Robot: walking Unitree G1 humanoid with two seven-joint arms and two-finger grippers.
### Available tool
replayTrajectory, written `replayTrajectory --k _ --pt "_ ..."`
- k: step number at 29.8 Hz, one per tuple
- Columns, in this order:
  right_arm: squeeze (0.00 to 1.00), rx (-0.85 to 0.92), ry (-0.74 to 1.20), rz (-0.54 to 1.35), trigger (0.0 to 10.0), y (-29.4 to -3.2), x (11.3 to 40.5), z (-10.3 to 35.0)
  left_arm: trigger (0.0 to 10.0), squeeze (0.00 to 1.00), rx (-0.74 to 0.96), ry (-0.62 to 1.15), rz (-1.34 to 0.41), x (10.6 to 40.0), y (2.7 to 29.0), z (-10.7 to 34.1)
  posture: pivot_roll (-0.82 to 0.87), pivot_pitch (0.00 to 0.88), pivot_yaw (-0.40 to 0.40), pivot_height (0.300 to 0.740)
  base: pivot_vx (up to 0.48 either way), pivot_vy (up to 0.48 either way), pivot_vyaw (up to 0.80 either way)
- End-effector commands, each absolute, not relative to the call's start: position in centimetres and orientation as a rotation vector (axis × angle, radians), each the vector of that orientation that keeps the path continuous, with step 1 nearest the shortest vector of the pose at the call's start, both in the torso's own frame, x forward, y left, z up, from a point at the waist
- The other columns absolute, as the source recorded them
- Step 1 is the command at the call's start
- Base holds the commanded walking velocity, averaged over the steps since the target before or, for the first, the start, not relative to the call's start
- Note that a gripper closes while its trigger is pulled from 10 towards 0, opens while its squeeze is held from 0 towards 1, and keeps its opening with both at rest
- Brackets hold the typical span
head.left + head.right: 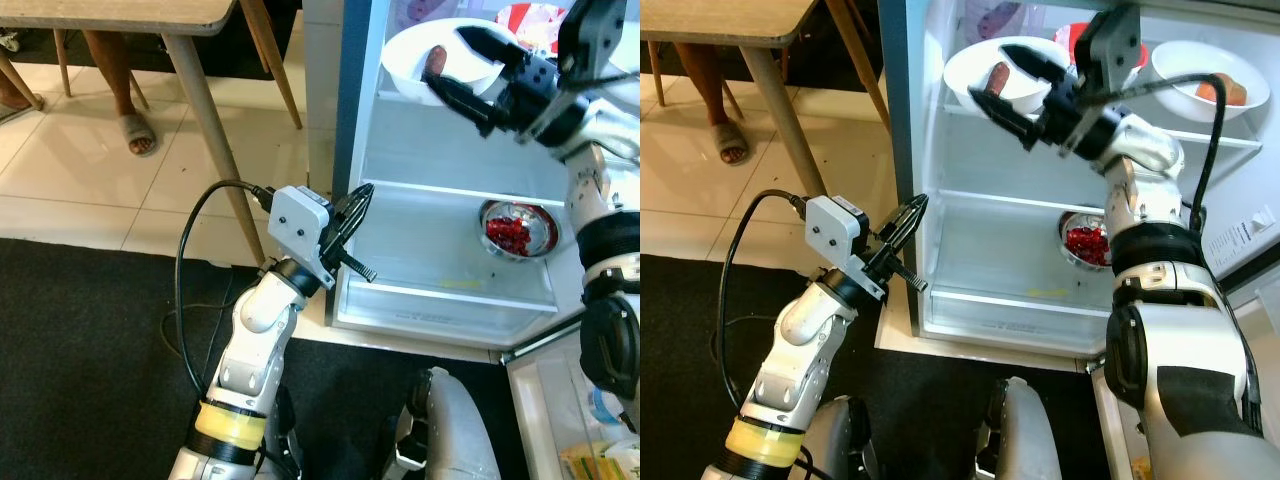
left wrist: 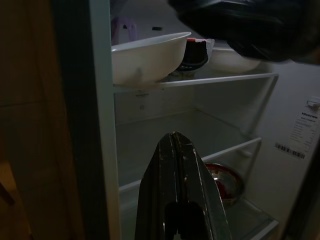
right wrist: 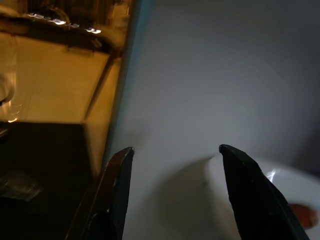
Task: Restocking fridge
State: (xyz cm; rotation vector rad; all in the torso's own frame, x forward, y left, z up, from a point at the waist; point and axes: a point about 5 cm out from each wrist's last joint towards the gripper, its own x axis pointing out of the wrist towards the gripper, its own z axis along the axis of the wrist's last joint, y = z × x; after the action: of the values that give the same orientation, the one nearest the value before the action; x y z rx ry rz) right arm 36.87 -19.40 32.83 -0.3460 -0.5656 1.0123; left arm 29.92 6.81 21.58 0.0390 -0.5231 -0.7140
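Overhead, right claw (image 1: 1005,75) spread wide at the white bowl (image 1: 990,72) on the fridge's upper shelf

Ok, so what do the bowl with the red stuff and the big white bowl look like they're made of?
Red-filled bowl: looks like polished metal, probably stainless steel, with a silvery, mirror-like rim. White bowl: smooth, glossy and opaque, so ceramic or melamine; the look alone can't settle which.

The fridge sticker (image 2: 306,131) is too small to read.
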Motion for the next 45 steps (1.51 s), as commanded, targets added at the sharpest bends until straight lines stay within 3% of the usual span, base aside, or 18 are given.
replayTrajectory --k 1,2,3,8,15,16,27,37,45 --pt "0.0 -0.367 -0.551 1.065 9.5 -19.7 36.3 32.7 10.0 0.0 0.039 -0.522 -0.733 29.8 6.6 21.3 -0.03 0.234 -0.008 0.592 0.0 0.0 0.0" --pt "0.0 -0.367 -0.551 1.065 9.5 -19.7 36.3 32.7 10.0 0.0 0.039 -0.522 -0.733 29.8 6.6 21.3 -0.03 0.234 -0.008 0.592 0.0 0.0 0.0" --pt "0.0 -0.366 -0.546 1.056 0.0 -19.9 36.3 32.6 10.0 0.0 0.039 -0.522 -0.734 29.8 6.6 21.3 -0.03 0.234 -0.008 0.592 0.0 0.0 0.0" --pt "0.0 -0.395 -0.481 1.038 0.0 -20.1 36.3 31.5 10.0 0.0 0.036 -0.523 -0.737 29.8 6.5 21.3 -0.04 0.233 -0.006 0.592 0.0 0.0 0.0" --pt "0.0 -0.496 -0.326 0.876 0.0 -19.1 38.0 29.0 10.0 0.0 0.032 -0.525 -0.742 29.9 6.4 21.3 -0.04 0.235 -0.003 0.592 0.0 0.0 0.0" --pt "0.0 -0.498 -0.297 0.813 10.0 -18.8 38.5 28.5 10.0 0.0 0.031 -0.526 -0.742 29.8 6.4 21.3 -0.04 0.235 -0.003 0.592 0.0 0.0 0.0" --pt "0.0 -0.484 -0.289 0.448 10.0 -18.2 40.9 30.1 10.0 0.0 0.029 -0.529 -0.74 29.5 6.4 21.4 -0.03 0.262 -0.012 0.592 0.0 0.0 0.0" --pt "0.0 -0.383 -0.344 0.432 10.0 -17.3 41.2 31.5 10.0 0.0 0.027 -0.525 -0.738 29.4 6.4 21.3 -0.03 0.278 -0.02 0.592 0.0 0.0 0.0" --pt "0.0 -0.446 -0.297 0.393 10.0 -16.7 41.7 31.0 10.0 0.0 0.028 -0.524 -0.737 29.4 6.4 21.3 -0.03 0.276 -0.02 0.592 0.0 0.0 0.0"
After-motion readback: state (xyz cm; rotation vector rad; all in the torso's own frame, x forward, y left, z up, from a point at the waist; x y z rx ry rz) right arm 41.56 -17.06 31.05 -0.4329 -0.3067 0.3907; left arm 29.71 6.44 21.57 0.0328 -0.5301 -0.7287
